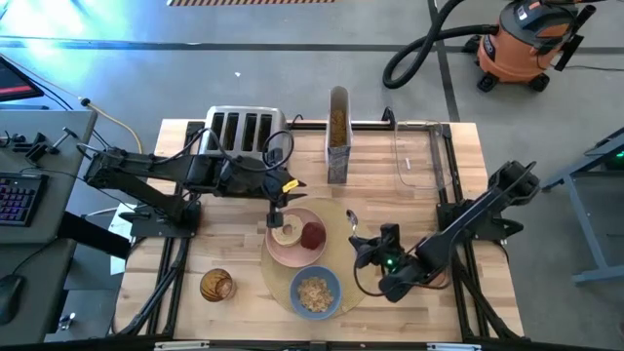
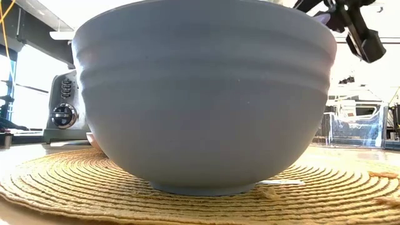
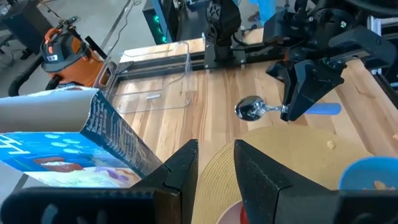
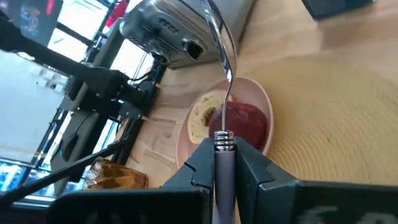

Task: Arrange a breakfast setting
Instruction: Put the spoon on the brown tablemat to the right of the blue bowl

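Observation:
A round tan placemat (image 1: pixel 343 278) carries a pink plate (image 1: pixel 295 252) with a tan bagel (image 1: pixel 286 232) and a red fruit (image 1: pixel 313 235). Nearer on the mat stands a blue bowl (image 1: pixel 315 292) of beige cereal flakes (image 1: pixel 314 292). My right gripper (image 1: pixel 359 240) (image 4: pixel 222 155) is at the mat's right edge, shut on a small metal spoon (image 3: pixel 250 109). The spoon's bowl (image 1: pixel 353 218) points toward the far edge. My left gripper (image 1: pixel 277 207) (image 3: pixel 214 165) hovers open over the plate's far left side with nothing between its fingers. My right gripper pinches the spoon between its two fingers where the metal neck (image 4: pixel 224 142) meets the blue handle (image 3: pixel 324 109). The fingers come from the near right, slanting down, and the spoon runs roughly along them, its bowl ahead of the fingertips. I cannot tell whether the spoon's bowl touches the table.
A steel toaster (image 1: pixel 244 132) stands at the far left and a tall cereal container (image 1: pixel 337 146) at the far middle. A clear tray (image 1: pixel 419 156) lies at the far right. An amber jar (image 1: pixel 216 285) sits near the front left. Bare wood lies right of the mat.

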Motion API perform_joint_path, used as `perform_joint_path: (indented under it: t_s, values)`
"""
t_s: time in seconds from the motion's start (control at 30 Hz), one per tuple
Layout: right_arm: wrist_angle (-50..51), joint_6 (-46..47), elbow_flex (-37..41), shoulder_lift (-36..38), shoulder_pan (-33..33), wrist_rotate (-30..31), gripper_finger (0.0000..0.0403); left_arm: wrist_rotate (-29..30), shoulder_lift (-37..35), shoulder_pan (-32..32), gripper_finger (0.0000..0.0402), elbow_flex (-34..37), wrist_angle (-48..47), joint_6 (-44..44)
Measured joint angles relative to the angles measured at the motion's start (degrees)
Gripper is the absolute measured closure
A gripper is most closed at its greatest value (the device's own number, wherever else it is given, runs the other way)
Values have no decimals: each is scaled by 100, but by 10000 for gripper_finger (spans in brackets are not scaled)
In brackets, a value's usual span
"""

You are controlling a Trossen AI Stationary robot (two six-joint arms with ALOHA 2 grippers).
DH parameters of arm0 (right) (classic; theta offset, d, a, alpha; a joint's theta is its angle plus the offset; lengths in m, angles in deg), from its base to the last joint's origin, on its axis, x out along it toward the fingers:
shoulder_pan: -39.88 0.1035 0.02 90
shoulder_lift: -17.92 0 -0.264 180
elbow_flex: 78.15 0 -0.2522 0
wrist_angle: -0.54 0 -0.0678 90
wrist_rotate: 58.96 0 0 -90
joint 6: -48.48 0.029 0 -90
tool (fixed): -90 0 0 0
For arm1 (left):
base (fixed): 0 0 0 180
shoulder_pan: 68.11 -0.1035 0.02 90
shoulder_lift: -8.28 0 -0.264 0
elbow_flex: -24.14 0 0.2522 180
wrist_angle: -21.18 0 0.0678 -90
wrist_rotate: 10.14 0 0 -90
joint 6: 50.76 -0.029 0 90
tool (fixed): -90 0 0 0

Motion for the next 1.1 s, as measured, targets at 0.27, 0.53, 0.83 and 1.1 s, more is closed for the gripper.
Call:
perform_joint_path:
  t_s: [0.27, 0.53, 0.83, 1.1]
  values:
    - [-149, 1246, 0, -684, 0, -388, 391, 60, 0, 0, 310, 0, -132, -99]
    - [-675, 2057, 0, -1336, 4, -759, 391, 91, 0, 0, 310, 1, -162, -191]
    - [-856, 2356, 0, -1384, 112, -1116, 398, 177, 0, -2, 311, 1, -217, -190]
    - [-978, 2369, 0, -1384, 111, -1436, 397, 177, 0, -1, 311, 0, -238, -190]
